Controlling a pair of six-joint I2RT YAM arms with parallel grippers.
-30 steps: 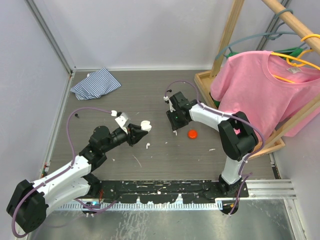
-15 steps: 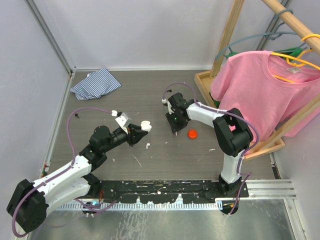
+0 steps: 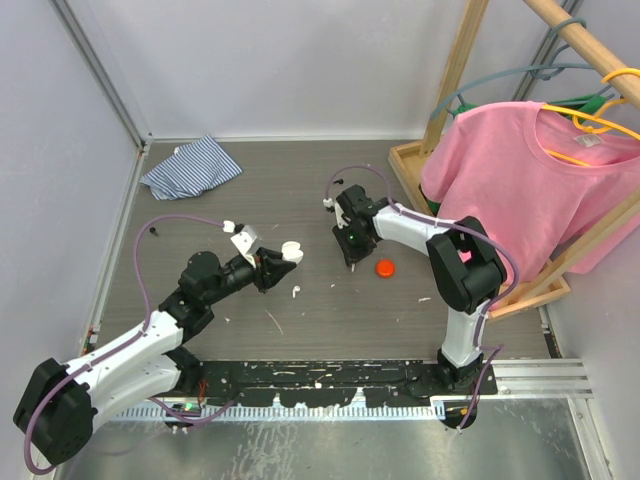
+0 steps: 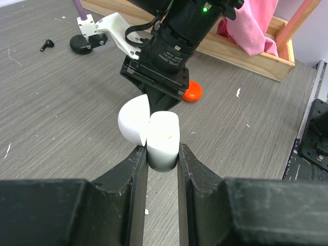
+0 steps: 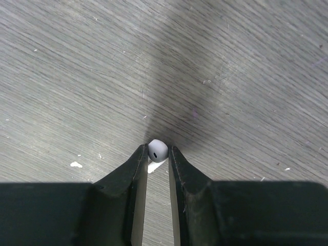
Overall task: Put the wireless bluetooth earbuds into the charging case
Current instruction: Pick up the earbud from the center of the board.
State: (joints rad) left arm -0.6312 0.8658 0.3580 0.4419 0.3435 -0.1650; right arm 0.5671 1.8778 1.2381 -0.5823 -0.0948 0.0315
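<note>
My left gripper (image 4: 162,152) is shut on a white charging case (image 4: 163,137) and holds it above the table with its lid (image 4: 133,121) hinged open; the case (image 3: 290,250) also shows from the top. My right gripper (image 5: 158,151) points down at the table, shut on a white earbud (image 5: 157,149) pinched between its fingertips. From above, the right gripper (image 3: 349,260) stands just right of the held case. A black earbud (image 4: 47,44) lies on the table beyond.
A red round case (image 3: 385,267) sits right of my right gripper. A small white piece (image 3: 295,292) lies under the left gripper. A striped cloth (image 3: 190,165) lies at the back left. A pink shirt (image 3: 520,180) hangs on a wooden rack (image 3: 415,160) at the right.
The right gripper's jaws have closed onto the white earbud, after the arm shifted slightly left. The left arm and its case have not moved.
</note>
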